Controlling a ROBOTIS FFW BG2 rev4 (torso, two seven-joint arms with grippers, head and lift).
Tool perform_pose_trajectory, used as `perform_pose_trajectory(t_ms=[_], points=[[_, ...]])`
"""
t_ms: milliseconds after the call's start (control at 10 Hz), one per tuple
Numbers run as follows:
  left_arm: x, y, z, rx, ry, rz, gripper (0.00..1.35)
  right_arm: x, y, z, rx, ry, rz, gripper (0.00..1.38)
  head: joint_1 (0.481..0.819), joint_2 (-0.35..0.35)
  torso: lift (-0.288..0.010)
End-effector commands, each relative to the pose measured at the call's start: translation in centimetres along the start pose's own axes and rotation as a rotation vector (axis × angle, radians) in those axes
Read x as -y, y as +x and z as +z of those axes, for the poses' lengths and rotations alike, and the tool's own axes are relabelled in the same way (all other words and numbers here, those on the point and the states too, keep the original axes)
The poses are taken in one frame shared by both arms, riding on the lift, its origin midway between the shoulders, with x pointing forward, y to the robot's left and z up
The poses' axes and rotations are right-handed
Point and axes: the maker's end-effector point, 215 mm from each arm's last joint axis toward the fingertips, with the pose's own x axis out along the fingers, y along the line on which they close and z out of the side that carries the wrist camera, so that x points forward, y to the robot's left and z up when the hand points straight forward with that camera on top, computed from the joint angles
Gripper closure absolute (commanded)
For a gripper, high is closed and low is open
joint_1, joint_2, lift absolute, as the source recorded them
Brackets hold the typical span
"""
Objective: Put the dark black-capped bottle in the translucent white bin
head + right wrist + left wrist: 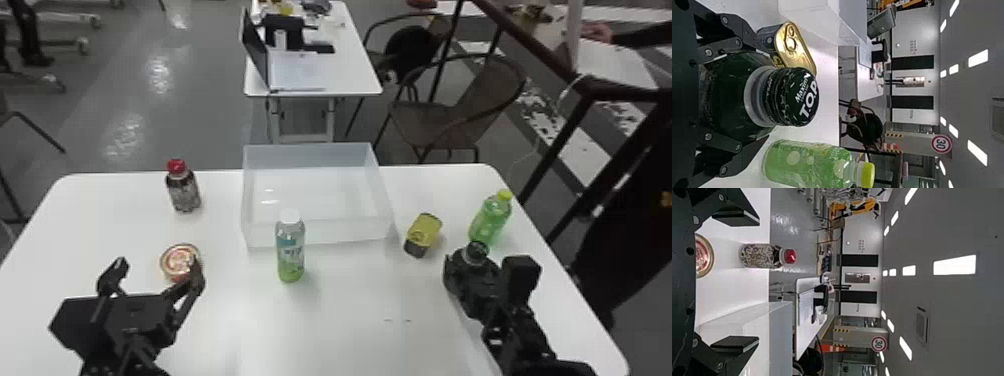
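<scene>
Bottle [467, 290] clamped in right jaws, roughly upright, cap up, right side of desk [350, 315]. Bin [345, 232] lies ahead and left of right jaws; next move probably lift, then carry diagonally over near wall. Left jaws open, empty, well apart.

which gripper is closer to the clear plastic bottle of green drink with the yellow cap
Right. The right gripper, holding the dark black-capped bottle, is on the near side of the green bottle; the left gripper is across the white table, by the round metal tin.
</scene>
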Motion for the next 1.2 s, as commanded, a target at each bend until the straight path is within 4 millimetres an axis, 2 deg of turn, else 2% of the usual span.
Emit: perform_pose_trajectory(t_ms=[0, 300, 400, 500, 700, 800, 1100], points=[[0.3, 0.2, 0.0, 0.000, 0.000, -0.006, 0.23, -0.7, -1.4, 1.0, 0.021, 0.030, 0.010, 0.75, 0.695, -0.089, -0.036], [0.4, 0.4, -0.2, -0.005, -0.006, -0.005, 0.23, -5.3, -5.1, 6.8, 0.048, 0.070, 0.103, 0.75, 0.695, -0.073, -0.036], [0.4, 0.3, -0.4, -0.011, -0.007, -0.005, 0.23, -6.3, -5.3, 9.9, 0.079, 0.068, 0.122, 0.75, 0.695, -0.054, -0.036], [0.5, 0.3, -0.4, -0.011, -0.009, -0.006, 0.23, -6.5, -4.3, 13.1, 0.127, 0.079, 0.131, 0.75, 0.695, -0.036, -0.036], [1.0, 0.8, -0.1, -0.005, -0.006, -0.020, 0.23, -7.3, 0.4, 16.4, 0.201, 0.146, 0.200, 0.74, 0.695, -0.022, -0.036], [1.2, 0.9, -0.1, -0.004, -0.010, -0.029, 0.23, -8.2, 2.2, 17.2, 0.217, 0.152, 0.211, 0.74, 0.695, -0.017, -0.036], [1.3, 1.2, 0.0, -0.002, -0.012, -0.028, 0.23, -11.9, 5.9, 18.5, 0.270, 0.182, 0.271, 0.74, 0.695, 0.002, -0.036]])
